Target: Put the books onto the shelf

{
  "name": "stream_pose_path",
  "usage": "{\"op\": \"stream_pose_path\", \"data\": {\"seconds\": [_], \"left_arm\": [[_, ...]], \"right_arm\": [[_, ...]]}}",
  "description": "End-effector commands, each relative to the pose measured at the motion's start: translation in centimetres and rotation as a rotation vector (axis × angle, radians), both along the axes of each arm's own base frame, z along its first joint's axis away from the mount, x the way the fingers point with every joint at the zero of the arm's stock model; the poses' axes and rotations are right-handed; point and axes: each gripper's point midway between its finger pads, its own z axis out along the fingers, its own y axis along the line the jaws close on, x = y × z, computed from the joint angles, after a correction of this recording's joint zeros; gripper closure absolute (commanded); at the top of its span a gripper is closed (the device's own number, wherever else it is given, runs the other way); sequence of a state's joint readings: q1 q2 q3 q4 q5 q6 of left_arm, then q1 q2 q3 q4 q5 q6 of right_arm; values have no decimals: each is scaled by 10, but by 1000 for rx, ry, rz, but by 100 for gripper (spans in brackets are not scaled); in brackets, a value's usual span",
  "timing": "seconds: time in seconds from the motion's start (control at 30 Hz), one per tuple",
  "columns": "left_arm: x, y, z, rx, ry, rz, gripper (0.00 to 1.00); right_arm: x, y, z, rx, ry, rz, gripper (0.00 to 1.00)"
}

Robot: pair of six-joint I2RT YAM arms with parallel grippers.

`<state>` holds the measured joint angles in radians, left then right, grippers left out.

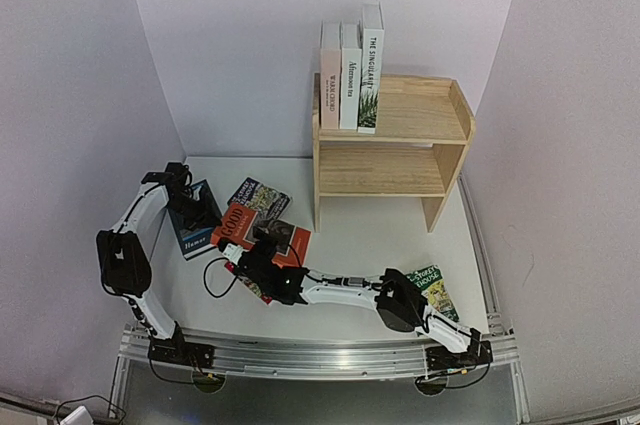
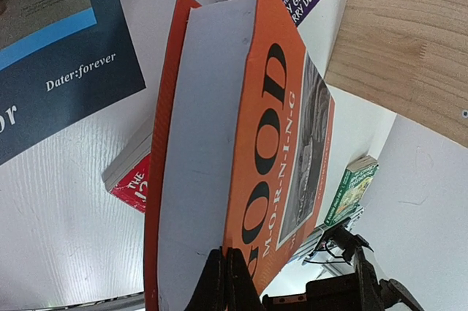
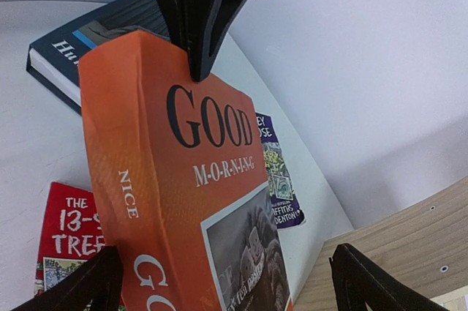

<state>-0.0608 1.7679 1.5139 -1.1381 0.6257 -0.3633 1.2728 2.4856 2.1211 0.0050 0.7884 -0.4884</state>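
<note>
The shelf point(image 1: 400, 135) stands at the far right of the table point(image 1: 370, 235), with three books point(image 1: 352, 70) upright at the left end of its top. The left gripper point(image 2: 226, 263) is pinched tight on the cover edge of the orange book point(image 3: 183, 179), which lies tilted, cover up, over a red book point(image 3: 69, 230). The right gripper point(image 3: 230, 278) gapes wide, with one finger either side of the orange book. A blue book point(image 1: 190, 233), a purple book point(image 1: 260, 197) and a green book point(image 1: 432, 290) lie flat.
</note>
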Motion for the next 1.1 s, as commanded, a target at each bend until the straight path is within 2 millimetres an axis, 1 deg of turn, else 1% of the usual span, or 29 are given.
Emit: {"op": "stream_pose_path", "data": {"seconds": [0.0,0.17,0.23,0.3,0.37,0.43,0.53,0.63,0.7,0.73,0.9,0.97,1.07], "left_arm": [[2,-3,21,-27,-54,7,100],[3,-4,20,-35,-53,10,100],[4,-3,19,-31,-50,12,100],[3,-3,19,-31,-52,10,100],[3,-4,19,-33,-53,10,100],[3,-4,18,-35,-51,11,100],[3,-5,19,-40,-49,12,100],[2,-4,19,-39,-49,10,100],[2,-4,18,-40,-46,11,100],[2,-5,18,-43,-45,11,100],[3,-6,20,-54,-52,9,100],[2,-6,20,-53,-52,7,100],[0,-7,19,-57,-48,6,100]], "right_arm": [[12,-1,-2,-53,-79,-48,5],[5,6,-7,-53,-43,21,7],[-5,10,-11,-62,0,74,6],[-17,13,-4,-33,38,121,6],[-17,10,1,-7,50,108,6],[-7,3,-3,-38,21,59,6],[10,-6,-15,-101,-23,-3,6],[31,-17,-9,-99,-54,-85,10],[40,-21,-7,-100,-62,-106,13],[43,-22,-9,-108,-65,-107,15],[48,-23,-23,-158,-70,-96,18],[49,-24,-23,-157,-69,-100,19],[52,-25,-21,-147,-70,-108,25]]}}
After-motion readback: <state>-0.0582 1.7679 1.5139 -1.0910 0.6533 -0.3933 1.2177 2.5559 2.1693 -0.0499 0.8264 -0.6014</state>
